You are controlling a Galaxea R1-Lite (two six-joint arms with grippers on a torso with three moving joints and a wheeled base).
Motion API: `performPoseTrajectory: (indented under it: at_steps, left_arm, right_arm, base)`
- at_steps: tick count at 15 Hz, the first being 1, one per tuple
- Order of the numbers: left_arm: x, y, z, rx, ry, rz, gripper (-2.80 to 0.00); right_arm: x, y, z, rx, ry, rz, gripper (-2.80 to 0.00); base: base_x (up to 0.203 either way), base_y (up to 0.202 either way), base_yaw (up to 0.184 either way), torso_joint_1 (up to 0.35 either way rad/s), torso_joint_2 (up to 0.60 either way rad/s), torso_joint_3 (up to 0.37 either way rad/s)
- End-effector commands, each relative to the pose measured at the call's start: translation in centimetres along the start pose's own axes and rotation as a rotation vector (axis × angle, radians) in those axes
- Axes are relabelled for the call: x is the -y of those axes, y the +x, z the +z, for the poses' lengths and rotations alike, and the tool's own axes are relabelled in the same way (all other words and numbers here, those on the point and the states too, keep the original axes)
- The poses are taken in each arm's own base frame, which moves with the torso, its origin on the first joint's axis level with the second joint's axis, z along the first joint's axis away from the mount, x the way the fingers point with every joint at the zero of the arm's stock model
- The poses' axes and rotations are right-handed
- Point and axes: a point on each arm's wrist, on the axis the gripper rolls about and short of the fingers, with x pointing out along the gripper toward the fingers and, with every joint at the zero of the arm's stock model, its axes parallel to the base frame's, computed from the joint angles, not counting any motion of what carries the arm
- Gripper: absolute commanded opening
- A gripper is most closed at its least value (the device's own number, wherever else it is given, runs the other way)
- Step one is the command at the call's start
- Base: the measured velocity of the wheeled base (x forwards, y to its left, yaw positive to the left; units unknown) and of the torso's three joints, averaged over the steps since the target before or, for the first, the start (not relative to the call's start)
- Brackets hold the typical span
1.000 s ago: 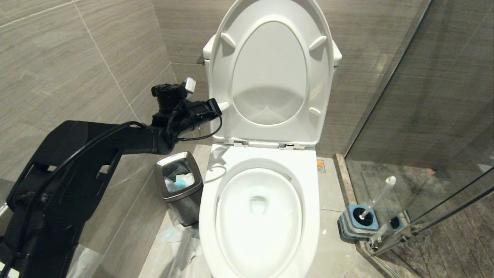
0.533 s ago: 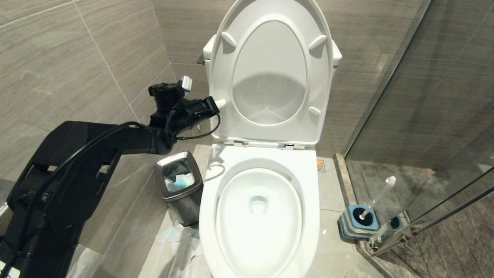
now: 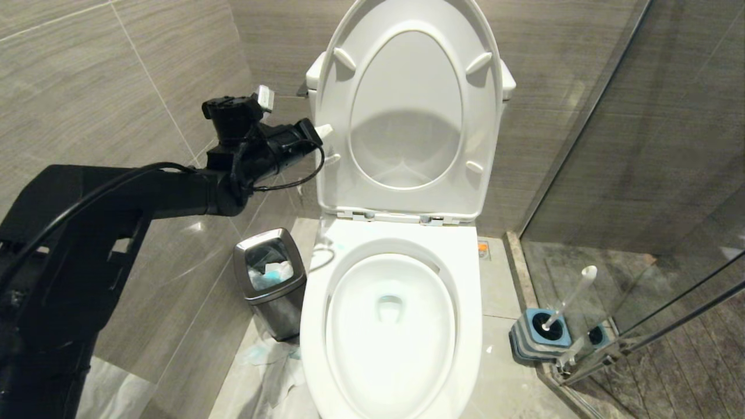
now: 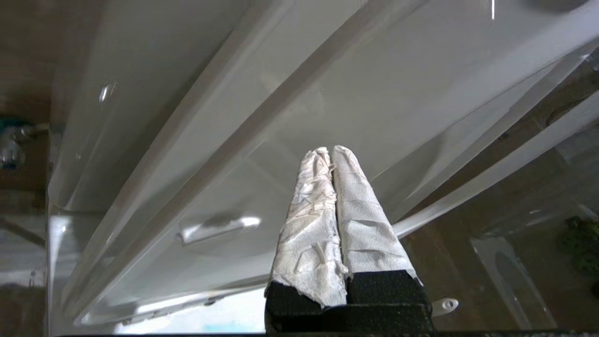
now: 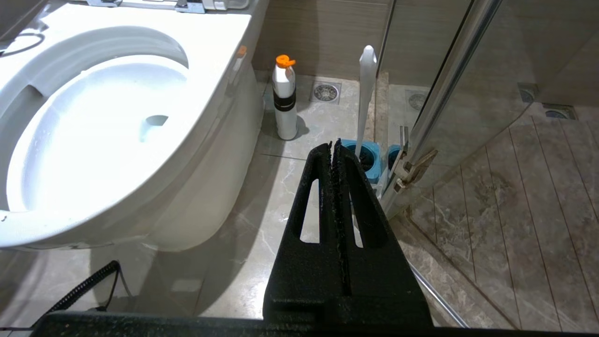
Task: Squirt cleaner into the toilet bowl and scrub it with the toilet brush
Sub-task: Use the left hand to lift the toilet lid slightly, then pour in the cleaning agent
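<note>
The white toilet bowl (image 3: pixel 390 326) stands open, with its seat and lid (image 3: pixel 407 110) raised against the tank. A faint blue tint shows near the water (image 3: pixel 381 289). My left gripper (image 3: pixel 324 131) is shut and holds nothing; its tissue-wrapped fingertips (image 4: pixel 331 150) are close to the raised seat's left edge, and I cannot tell whether they touch it. The toilet brush (image 3: pixel 573 294) leans in its blue-topped holder (image 3: pixel 538 334) on the floor to the right. My right gripper (image 5: pixel 333 144) hangs shut and empty, low beside the bowl (image 5: pixel 93 135), pointing toward the brush (image 5: pixel 366 98).
A white bottle with an orange cap (image 5: pixel 285 98) stands on the floor between toilet and brush holder. A steel bin (image 3: pixel 270 279) sits left of the bowl, with crumpled tissue (image 3: pixel 273 366) on the floor. A glass shower door (image 3: pixel 640 174) closes off the right side.
My left arm has lifted, carrying the shut gripper up and slightly left along the raised seat's left edge. The bowl, the brush and the bin have not moved.
</note>
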Motion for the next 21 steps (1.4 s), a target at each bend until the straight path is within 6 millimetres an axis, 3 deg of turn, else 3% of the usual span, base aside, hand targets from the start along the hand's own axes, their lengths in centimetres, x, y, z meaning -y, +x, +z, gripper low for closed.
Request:
performPoseTrajectory:
  at_steps: [1,6,12,16,21]
  left_arm:
    - [1.4,-0.5,1.6,0.037,0.021,-0.029,-2.8]
    - [4.7,-2.3,5.3,0.122,0.06,-0.081,-2.8]
    - [11.3,-7.8,11.3,0.139,0.011,-0.099,-2.8]
    - [15.8,-13.1,13.1,0.065,-0.162,-0.078,-2.8]
    - [21.2,-22.0,13.8,-0.098,-0.314,0.038,-2.8]
  right_arm:
    - [0.0,0.0,0.0,-0.002,0.0,0.0,-2.8]
    - [0.0,0.0,0.0,-0.003,0.0,0.0,-2.8]
    - [0.0,0.0,0.0,-0.003,0.0,0.0,-2.8]
    - [0.0,0.0,0.0,-0.003,0.0,0.0,-2.8]
    - [0.0,0.0,0.0,-0.003,0.0,0.0,-2.8]
  base:
    - [0.0,0.0,0.0,0.0,0.0,0.0]
    - [0.0,0.0,0.0,0.0,0.0,0.0]
    - [0.0,0.0,0.0,0.0,0.0,0.0]
    - [0.0,0.0,0.0,0.0,0.0,0.0]
    - [0.0,0.0,0.0,0.0,0.0,0.0]
